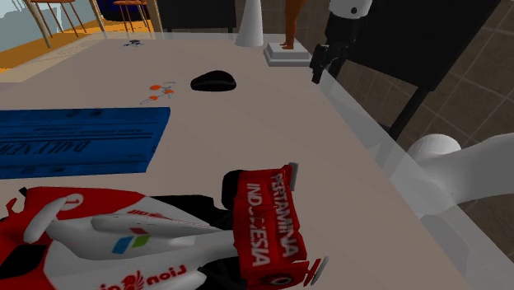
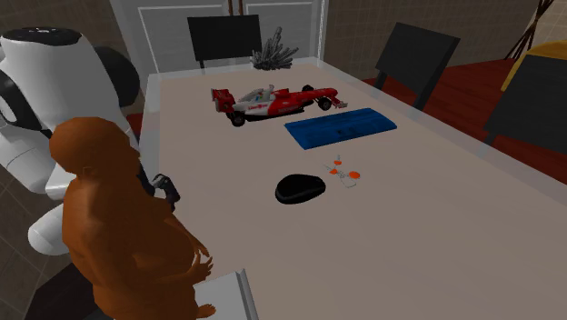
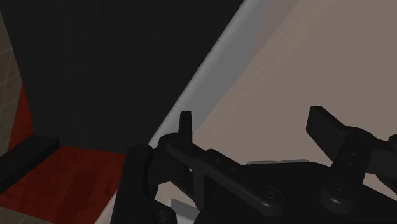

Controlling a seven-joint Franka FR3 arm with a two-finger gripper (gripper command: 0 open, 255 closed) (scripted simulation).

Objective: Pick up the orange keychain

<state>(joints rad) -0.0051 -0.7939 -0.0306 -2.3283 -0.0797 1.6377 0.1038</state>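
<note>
Keychain (image 1: pixel 158 91), orange tabs on a thin ring, lies flat on the surface (image 1: pixel 329 165) just left of the black mouse (image 1: pixel 214 81) in the shoulder view; its long axis is too small to tell. Left of the mouse and nearer the camera lie a blue book (image 1: pixel 78 140) and a red-and-white race car (image 1: pixel 165 231). Right of the mouse stands a brown figurine (image 1: pixel 290 25), then the end effector (image 1: pixel 317 72), fingers apart and empty. The mouse sits between it and the keychain.

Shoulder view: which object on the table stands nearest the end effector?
The brown figurine, standing just beside the end effector; the black oval object lies farther off.
</note>
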